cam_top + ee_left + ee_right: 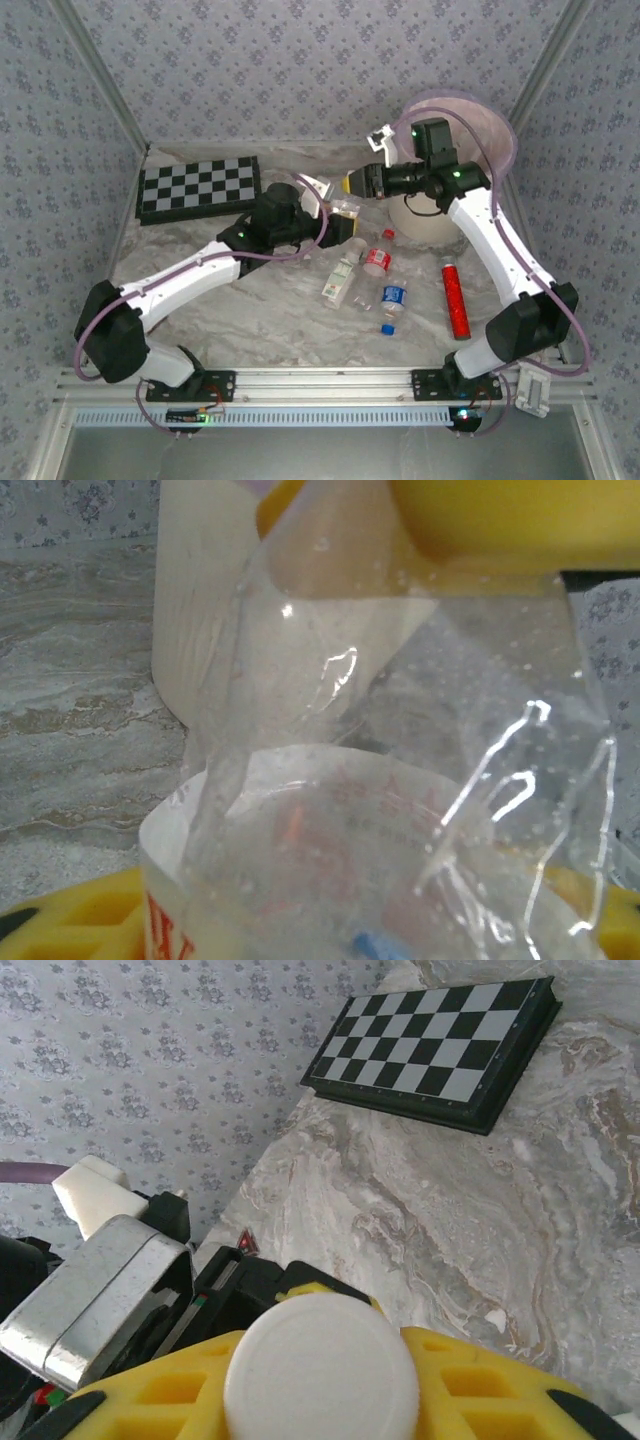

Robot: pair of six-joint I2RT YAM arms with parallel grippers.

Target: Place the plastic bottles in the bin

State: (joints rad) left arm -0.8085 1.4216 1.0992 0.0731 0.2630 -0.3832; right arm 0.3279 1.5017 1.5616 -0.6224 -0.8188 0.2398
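Reading the overhead view as a clock with 12 at the far wall, the bin (425, 225) stands upright at about 1 o'clock on the table (250, 300), mouth open and pink liner over its rim, with the right arm crossing in front of it. The left gripper (338, 228) sits near the table's centre, its jaws opening around a crumpled clear bottle (400, 780). That bottle's long axis runs away from the wrist toward 12 o'clock, and its far end meets the right gripper (350, 183), which points toward 9 o'clock just beside the bin. In the right wrist view a white disc (320, 1370) sits between the yellow fingers (480, 1390), flat face to the camera (whether they pinch it or only flank it, I cannot tell). Three more bottles lie near 5 o'clock of the left gripper. A green-and-white bottle (342, 280) has its axis on the 1-to-7 line. A red-labelled bottle (377, 260) has its red cap toward 12. A blue-labelled bottle (393, 297) lies roughly on the 12-to-6 line, with a small blue piece (387, 328) at its 6 o'clock end. A red cylinder (456, 300) lies at 4 o'clock, and a chessboard (198, 188) at 10 o'clock.
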